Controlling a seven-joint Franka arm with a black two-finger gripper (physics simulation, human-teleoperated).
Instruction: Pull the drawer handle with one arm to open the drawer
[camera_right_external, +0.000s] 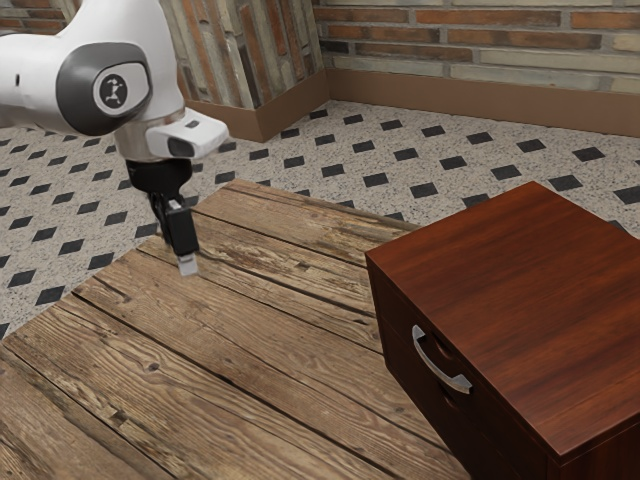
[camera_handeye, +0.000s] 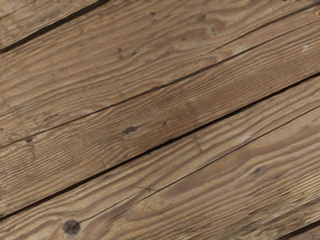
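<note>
Gripper hangs over the plank tabletop, open or closed cannot be told; mahogany drawer cabinet well apart; curved metal handle untouched.

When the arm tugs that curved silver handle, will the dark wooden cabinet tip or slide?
Probably not tip: the dark wooden cabinet looks squat and broad, sitting flat on the rough plank table. It might slide a little. The curved silver handle looks like rigid metal, unlikely to bend.

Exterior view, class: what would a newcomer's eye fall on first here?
The glossy reddish-brown drawer cabinet at the exterior view's right, its curved silver handle on the front. Next, the black gripper hanging over the weathered plank table at that view's upper left, apart from the handle.
</note>
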